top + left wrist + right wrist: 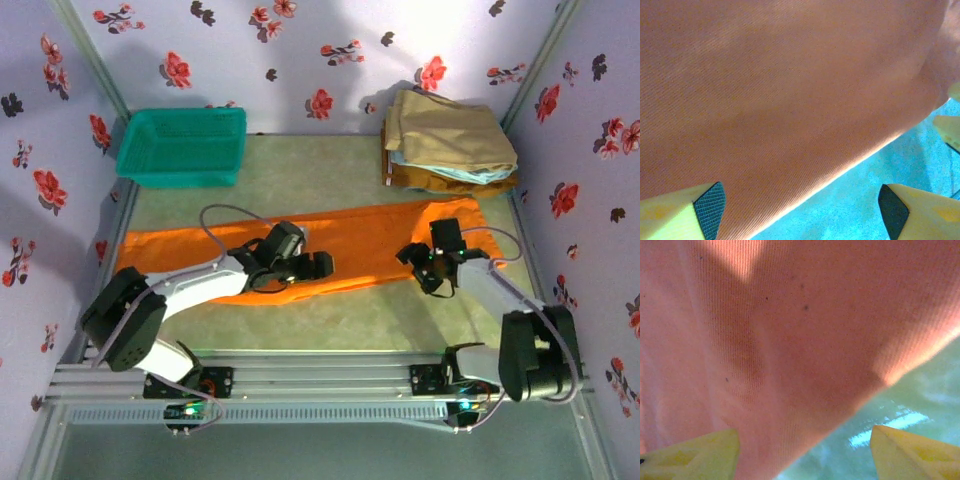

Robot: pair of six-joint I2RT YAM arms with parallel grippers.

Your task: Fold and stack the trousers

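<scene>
- The trousers (300, 243) lie stretched out in one long flat strip on the table (330, 330), under and beyond both pairs of fingers. No crosswise fold is seen, so the task is judged to be at an early stage.
- Whether the two legs are already laid one upon the other cannot be told.
- Folding to a compact bundle and stacking are left to be done. The pile of folded garments (450, 150) lies well beyond the right fingers and carries no orange cloth. The teal basket (185, 147) stands well beyond the left fingers.
- The left gripper (318, 266) is held wide apart and nothing is clamped. In the left wrist view the near edge of the cloth runs slantwise between the fingers (710, 202): cloth by one tip, bare table by the other.
- The right gripper (428, 268) is likewise spread, with nothing gripped. In its wrist view the fingers (695, 455) straddle the cloth's edge, with a corner of bare table beside the far tip.
- Whether any fingertip is pressed onto the cloth cannot be told.
</scene>
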